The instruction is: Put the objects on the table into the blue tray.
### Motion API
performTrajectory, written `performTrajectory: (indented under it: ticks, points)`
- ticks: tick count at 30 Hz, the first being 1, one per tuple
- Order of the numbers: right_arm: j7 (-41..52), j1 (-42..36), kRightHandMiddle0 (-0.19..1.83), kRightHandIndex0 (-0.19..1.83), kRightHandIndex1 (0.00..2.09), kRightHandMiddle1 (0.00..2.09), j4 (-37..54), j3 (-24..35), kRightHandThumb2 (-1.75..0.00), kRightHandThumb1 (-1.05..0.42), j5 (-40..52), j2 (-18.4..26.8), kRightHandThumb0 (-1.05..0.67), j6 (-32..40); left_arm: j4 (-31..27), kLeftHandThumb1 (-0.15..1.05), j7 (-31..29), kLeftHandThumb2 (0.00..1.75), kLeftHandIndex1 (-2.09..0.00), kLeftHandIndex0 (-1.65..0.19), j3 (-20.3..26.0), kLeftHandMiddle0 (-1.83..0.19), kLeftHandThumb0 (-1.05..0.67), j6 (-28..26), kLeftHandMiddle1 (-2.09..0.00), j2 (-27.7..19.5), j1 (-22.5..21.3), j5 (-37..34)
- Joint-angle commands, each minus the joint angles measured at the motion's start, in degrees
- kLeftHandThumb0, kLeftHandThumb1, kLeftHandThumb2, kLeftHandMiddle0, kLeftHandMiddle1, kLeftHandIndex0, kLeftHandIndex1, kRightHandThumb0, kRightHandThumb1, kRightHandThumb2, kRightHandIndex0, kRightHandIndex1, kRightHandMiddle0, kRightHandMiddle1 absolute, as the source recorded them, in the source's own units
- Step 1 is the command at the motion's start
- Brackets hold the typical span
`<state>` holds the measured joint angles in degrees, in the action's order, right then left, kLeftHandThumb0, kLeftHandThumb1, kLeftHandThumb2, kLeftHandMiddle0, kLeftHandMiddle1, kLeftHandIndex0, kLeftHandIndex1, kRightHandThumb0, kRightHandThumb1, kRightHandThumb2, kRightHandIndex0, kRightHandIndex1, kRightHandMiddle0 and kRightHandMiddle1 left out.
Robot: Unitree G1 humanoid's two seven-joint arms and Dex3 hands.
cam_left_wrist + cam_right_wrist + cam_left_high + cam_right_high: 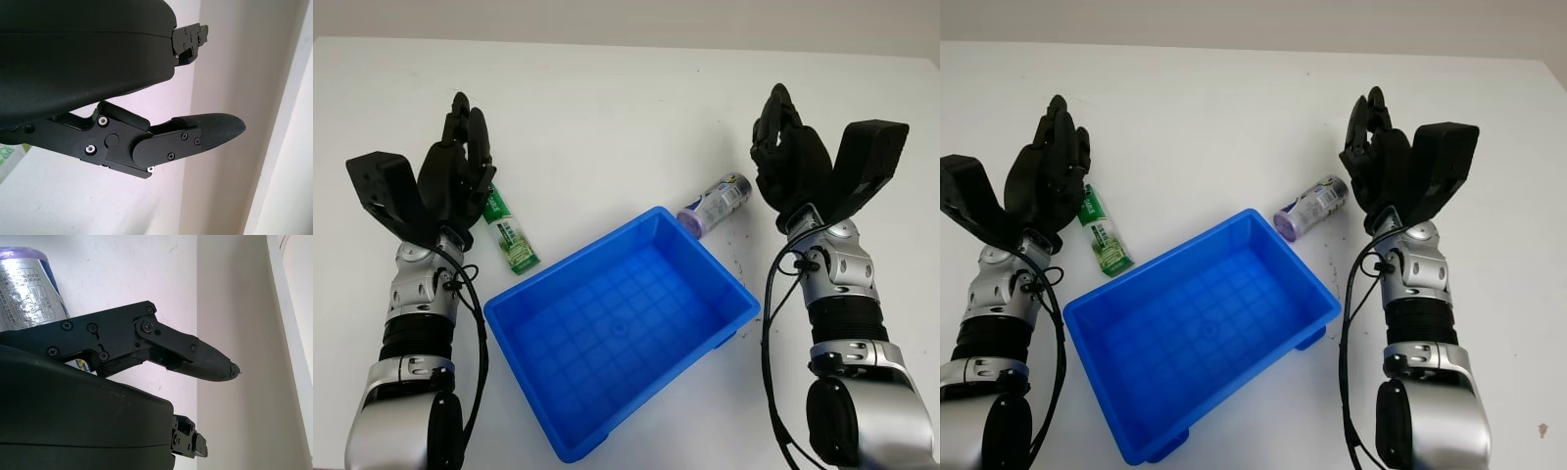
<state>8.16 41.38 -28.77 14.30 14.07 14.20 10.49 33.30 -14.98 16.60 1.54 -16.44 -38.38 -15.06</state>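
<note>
- We stand before a white table (607,108), the largest thing here, and it carries everything else.
- The blue tray (705,338) sits near us in the middle, turned at an angle so one corner points away, and nothing is in it yet; we judge that neither object has gone in and the task is at its start.
- Our left hand (458,171) is raised over the table on the left side, open and holding nothing, with its fingers stretched out away from us; it partly covers the far end of the green tube.
- Our right hand (785,157) is raised on the right side, likewise open and holding nothing, just beside the small bottle; we read both hands as poised next to their own object, ready to reach.
- The green tube (511,238) lies flat on the table just left of the tray, close to its left rim but apart from it.
- The small bottle (715,204) with its purple cap lies on its side just beyond the tray's far corner, cap end toward the tray; being round, it may roll when touched.
- Nothing stands between either object and the tray, though the tray's raised wall means each thing must be lifted over the rim rather than slid.
</note>
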Motion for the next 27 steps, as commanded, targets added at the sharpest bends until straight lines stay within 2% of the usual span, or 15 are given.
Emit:
performTrajectory:
  ticks: [1,6,13,17,23,26,27]
  points:
    - [-0.1,-1.2,-0.19,-0.19,0.00,0.00,1.9,0.0,-0.76,-1.05,0.3,-0.2,-0.71,0.7,-1.9,1.05,-0.3,0.63,0.00,0.19,0.0,0.19,-0.73,-0.6,0.00,-0.2,1.5,-0.5]
    - [-0.1,0.4,-0.19,-0.19,0.00,0.00,-0.7,0.4,-0.74,-1.05,0.3,0.3,-0.71,1.6,-0.3,1.05,0.1,0.63,0.00,0.19,-0.2,0.19,-0.72,-1.1,0.00,0.2,0.0,-0.4]
    - [4.9,2.7,-0.19,-0.19,0.00,0.00,-3.2,1.5,-0.72,-1.05,1.7,2.8,-0.72,0.5,3.0,1.05,0.0,0.64,0.00,0.19,-0.5,0.19,-0.72,0.3,0.00,0.0,-2.0,0.1]
    - [8.2,4.2,-0.19,-0.19,0.00,0.00,-0.3,0.8,-0.61,-1.05,0.8,6.9,-0.70,0.9,2.7,1.05,-0.6,0.61,0.00,0.19,0.2,0.19,-0.74,0.7,0.00,-0.2,-1.6,-0.7]
    - [13.7,8.1,-0.08,-0.07,0.07,0.07,1.8,-3.0,-0.44,-1.05,-4.2,14.3,-0.64,-0.7,1.6,1.05,-0.5,0.60,0.00,0.19,0.8,0.19,-0.73,0.7,0.00,-0.1,-0.7,-1.5]
    - [13.7,10.3,0.03,0.07,0.14,0.15,2.0,-5.0,-0.32,-1.05,-8.1,17.1,-0.60,-1.2,1.1,1.05,-0.2,0.60,0.00,0.19,0.8,0.19,-0.72,0.6,0.00,-0.2,-0.3,-1.4]
    - [13.5,11.2,0.03,0.11,0.16,0.27,1.2,-6.0,-0.21,-1.04,-10.0,18.0,-0.60,-2.1,1.2,1.05,-0.2,0.60,0.00,0.19,0.8,0.19,-0.72,0.6,0.00,-0.3,-0.4,-1.3]
